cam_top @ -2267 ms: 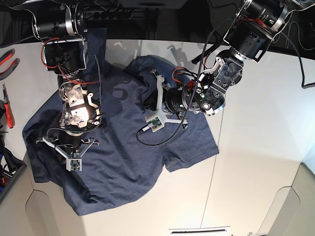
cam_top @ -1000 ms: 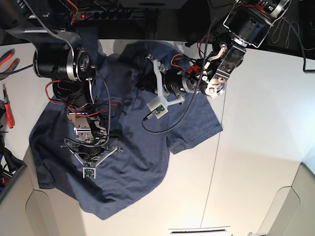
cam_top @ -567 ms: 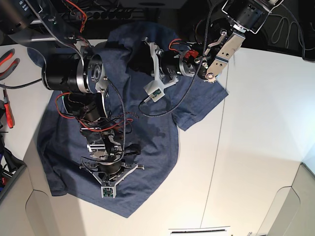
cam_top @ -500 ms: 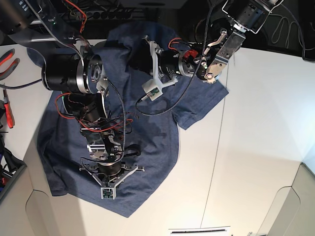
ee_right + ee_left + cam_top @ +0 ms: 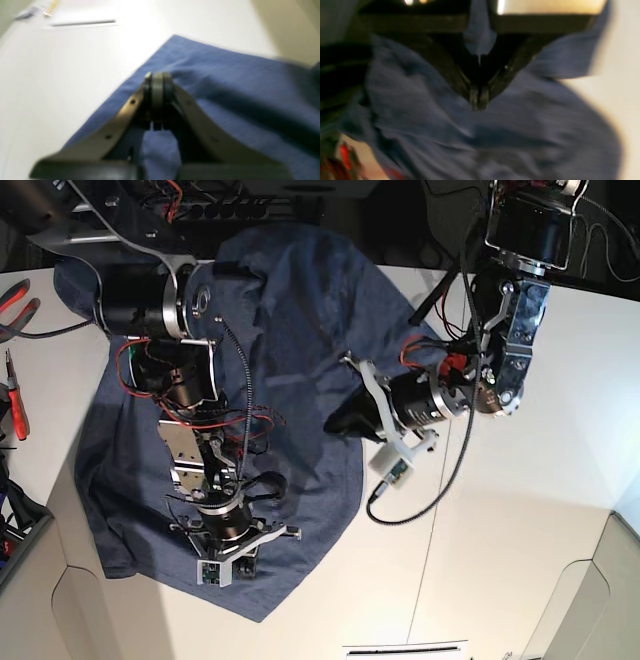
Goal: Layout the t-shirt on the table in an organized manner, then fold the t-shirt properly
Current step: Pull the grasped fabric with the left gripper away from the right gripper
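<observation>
Navy t-shirt (image 5: 290, 330) is lying rumpled across the white counter (image 5: 540, 500), right end effector pinching it near 6 o'clock, left end effector shut and raised above it.

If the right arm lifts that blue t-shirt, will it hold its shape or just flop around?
Probably flop: the t-shirt already drapes in soft folds with only the right gripper pinched shut on it. It looks thin and light, so it should likely slide easily over the smooth table.
</observation>
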You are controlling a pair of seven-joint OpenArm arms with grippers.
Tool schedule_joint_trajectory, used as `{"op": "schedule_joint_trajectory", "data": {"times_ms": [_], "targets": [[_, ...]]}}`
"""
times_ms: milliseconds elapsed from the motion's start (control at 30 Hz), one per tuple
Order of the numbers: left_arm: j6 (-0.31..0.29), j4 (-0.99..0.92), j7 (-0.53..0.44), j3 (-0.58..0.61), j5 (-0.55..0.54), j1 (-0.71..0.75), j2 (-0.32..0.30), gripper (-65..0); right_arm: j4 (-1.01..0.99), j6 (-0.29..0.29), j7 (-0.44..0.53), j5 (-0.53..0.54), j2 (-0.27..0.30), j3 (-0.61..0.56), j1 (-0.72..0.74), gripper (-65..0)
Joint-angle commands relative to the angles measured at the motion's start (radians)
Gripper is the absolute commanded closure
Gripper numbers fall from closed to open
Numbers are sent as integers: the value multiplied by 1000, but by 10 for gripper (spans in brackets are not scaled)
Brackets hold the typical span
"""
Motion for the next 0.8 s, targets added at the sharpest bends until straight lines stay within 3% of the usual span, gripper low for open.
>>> {"op": "schedule_joint_trajectory", "data": {"times_ms": [0,100,267,767], "targets": [[-6,14,-24,-13,-21,-32,-11,0,51,42,13,22,-4,0,4,0],[-6,-7,-31,-19,-19,-77,-45,0,163,146,-20,68,-4,0,-72,0],[-6,-76,-53,-19,-19,-150,-74,0,336,229,-77,104,-3,-42,-195,0],[-6,-389,-114,-18,-23,-393,-73,0,639,242,-262,98,-3,-436,-463,0]]}}
